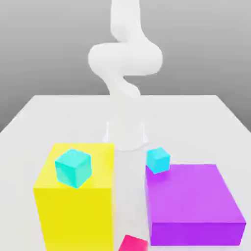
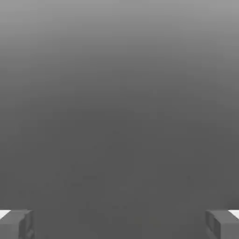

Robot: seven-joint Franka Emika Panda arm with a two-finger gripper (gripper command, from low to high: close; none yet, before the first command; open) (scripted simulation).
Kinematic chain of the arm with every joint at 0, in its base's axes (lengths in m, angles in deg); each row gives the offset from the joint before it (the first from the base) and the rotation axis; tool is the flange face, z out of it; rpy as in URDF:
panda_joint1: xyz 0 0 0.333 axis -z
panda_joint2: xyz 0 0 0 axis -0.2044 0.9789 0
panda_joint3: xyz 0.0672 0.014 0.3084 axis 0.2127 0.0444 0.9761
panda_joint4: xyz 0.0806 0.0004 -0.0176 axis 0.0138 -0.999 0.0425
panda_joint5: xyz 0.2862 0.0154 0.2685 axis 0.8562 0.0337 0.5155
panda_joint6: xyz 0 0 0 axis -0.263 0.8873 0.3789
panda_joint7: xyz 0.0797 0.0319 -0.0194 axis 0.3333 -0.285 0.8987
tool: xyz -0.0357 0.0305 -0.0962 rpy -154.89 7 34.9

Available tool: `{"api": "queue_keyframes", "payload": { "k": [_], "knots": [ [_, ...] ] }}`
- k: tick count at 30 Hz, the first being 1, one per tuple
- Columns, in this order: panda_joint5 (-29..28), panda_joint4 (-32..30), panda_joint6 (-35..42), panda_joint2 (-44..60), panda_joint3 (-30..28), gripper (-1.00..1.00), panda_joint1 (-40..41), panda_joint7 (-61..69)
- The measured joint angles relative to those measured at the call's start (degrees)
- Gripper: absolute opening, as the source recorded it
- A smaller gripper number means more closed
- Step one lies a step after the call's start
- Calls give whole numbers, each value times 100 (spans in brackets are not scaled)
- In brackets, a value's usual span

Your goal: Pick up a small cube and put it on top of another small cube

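I have two cyan cubes to work with. One cube (image 1: 73, 168) sits on top of the yellow block (image 1: 74, 206), on the exterior view's left, turned a little so a corner edge faces the camera. The other cube (image 1: 158, 160) rests at the far corner of the purple block (image 1: 196, 206), on the exterior view's right, close to the arm (image 1: 125, 73), which rises white and coiled from the worktop (image 1: 49, 117) between the two blocks. A third small cube, pink (image 1: 132, 243), lies low at the front, in the gap between the blocks. In the hand view my jaws stand wide apart, one grey fingertip (image 2: 16, 224) and the other at opposite edges of the picture, with nothing between them but grey haze, so I judge the hand is pointing away from the cubes and nowhere near a grasp. As for handling, I expect these cubes to be rigid, light and flat-sided, with no give and nothing to break; the smooth faces could slip if I pinch near an edge or on a diagonal. I would take the cube on the yellow block from above, jaws squared to two opposite side faces and centred on them, which means turning the wrist to match its skew first. The yellow block's top leaves room around that cube for the fingers to come down. Placing it onto the cube on the purple block will need care, since that target is small and sits near a corner.
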Motion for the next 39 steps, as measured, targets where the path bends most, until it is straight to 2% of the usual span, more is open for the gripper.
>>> {"api": "queue_keyframes", "payload": {
  "k": [5, 15, 25, 29, 32, 34, 39],
  "knots": [
    [-542, -370, -408, 352, -368, 0, 571, 217],
    [-1557, -1315, -1260, 1686, -721, 0, 1144, 879],
    [-1943, -2292, -2209, 3073, -1543, 0, 1515, 2019],
    [-1703, -2708, -2634, 3612, -1905, 0, 1478, 2757],
    [-1117, -3039, -2921, 4004, -2019, 0, 1168, 3572],
    [-470, -3259, -3098, 4251, -2001, 0, 900, 4287],
    [160, -3386, -3388, 4585, -1911, 0, 759, 5103]
  ]
}}
